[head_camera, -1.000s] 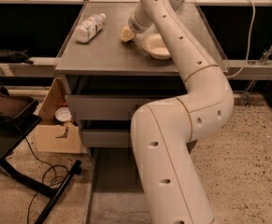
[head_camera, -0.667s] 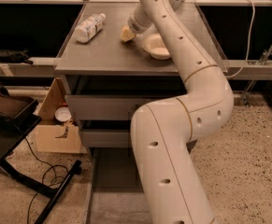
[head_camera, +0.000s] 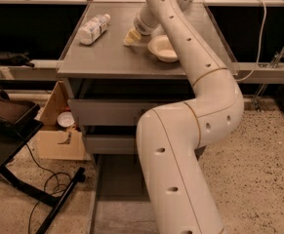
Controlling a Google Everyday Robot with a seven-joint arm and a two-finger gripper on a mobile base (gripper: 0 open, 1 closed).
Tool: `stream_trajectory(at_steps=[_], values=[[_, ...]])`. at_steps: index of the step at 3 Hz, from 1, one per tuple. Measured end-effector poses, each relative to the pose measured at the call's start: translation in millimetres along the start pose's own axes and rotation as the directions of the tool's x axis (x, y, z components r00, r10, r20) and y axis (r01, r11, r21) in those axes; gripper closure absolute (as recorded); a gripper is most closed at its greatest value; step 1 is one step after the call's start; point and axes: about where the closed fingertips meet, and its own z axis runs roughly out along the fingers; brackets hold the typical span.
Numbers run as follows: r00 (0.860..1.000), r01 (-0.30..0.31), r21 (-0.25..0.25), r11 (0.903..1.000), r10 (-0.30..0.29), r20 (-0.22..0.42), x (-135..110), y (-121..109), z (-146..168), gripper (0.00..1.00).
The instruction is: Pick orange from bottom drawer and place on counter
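Camera view. End effector (head_camera: 131,37) low over counter (head_camera: 107,60), between lying bottle (head_camera: 93,28) and cream bowl (head_camera: 163,48), just beside the bowl; open or closed, cannot tell. Orange not in sight: none on the visible floor of bottom drawer (head_camera: 117,179) (much of it hidden behind the arm), none seen on the counter. Risks, by judgement: if it was held and released here, prone to rolling across the flat top or bumping the bowl; if it was not held, an empty placement.
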Motion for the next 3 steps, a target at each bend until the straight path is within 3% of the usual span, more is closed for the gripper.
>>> stream_trajectory(at_steps=[2,3], values=[[1.0,0.0,0.0,1.0,0.0,0.0,-1.8,-1.1,-1.9,0.0],[0.998,0.067,0.129,0.9894,-0.068,0.005,-76.2,-18.4,-57.2,0.03]])
